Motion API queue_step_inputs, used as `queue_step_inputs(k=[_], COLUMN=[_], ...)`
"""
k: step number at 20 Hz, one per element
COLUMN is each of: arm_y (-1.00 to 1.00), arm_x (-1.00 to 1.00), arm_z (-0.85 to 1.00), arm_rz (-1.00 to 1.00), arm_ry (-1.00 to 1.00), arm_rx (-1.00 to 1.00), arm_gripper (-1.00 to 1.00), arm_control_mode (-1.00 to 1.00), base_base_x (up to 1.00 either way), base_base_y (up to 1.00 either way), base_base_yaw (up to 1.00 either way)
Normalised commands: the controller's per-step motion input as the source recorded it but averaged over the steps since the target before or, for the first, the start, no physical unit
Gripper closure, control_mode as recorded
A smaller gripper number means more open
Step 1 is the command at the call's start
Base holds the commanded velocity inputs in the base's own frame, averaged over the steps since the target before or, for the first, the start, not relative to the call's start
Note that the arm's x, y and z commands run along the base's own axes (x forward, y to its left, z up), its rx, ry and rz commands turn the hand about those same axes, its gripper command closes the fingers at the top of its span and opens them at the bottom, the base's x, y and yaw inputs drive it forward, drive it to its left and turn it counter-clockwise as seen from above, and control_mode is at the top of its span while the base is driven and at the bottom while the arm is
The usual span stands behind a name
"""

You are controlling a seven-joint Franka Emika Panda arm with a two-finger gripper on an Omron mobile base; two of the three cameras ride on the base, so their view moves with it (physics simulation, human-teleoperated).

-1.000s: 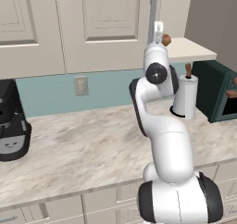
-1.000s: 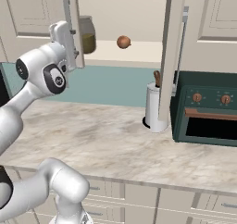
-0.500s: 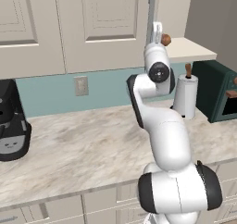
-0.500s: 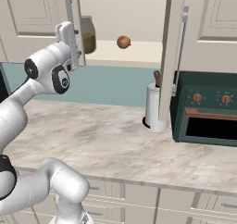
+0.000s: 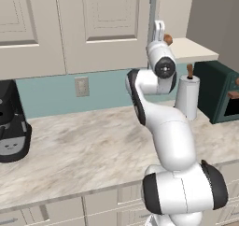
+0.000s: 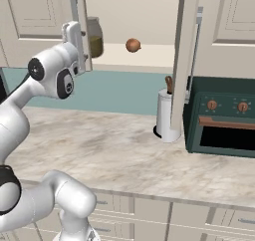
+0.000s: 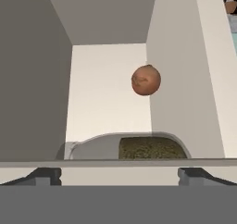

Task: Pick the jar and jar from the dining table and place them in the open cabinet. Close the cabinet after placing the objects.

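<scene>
Cabinet (image 6: 149, 31): doors swung open, cream shelf in plain sight above the marbled counter (image 6: 114, 150)
Arm: reaching up, hand right at the left edge of the shelf
Gripper (image 6: 85, 43): jaws spread wide, nothing between them, open left door just ahead of the tips
Small jar (image 6: 94, 37): olive-green contents, sitting on the shelf at the left, apart from the fingers (image 7: 44, 176)
Orange-brown ball (image 6: 132, 45): on the shelf too, right of the jar and well apart

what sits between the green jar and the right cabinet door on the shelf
In the right base view, a small orange-brown ball sits on the shelf between the jar and the open door; otherwise bare.
</scene>
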Motion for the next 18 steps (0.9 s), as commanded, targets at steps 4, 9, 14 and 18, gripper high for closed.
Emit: queue_step_inputs(k=[4, 9, 14, 18], arm_y=[0.0, 0.0, -0.02, -0.12], arm_x=[0.2, 0.06, 0.01, 0.0], arm_z=[0.0, 0.0, 0.0, 0.0], arm_rz=[0.02, 0.01, 0.0, 0.0], arm_ry=[0.0, 0.0, 0.0, 0.0], arm_rx=[0.0, 0.0, 0.0, 0.01], arm_gripper=[-1.0, -1.0, -1.0, -1.0], arm_control_mode=[-1.0, -1.0, -1.0, -1.0], base_base_x=[0.0, 0.0, 0.0, 0.0], base_base_y=[0.0, 0.0, 0.0, 0.0], base_base_yaw=[0.0, 0.0, 0.0, 0.0])
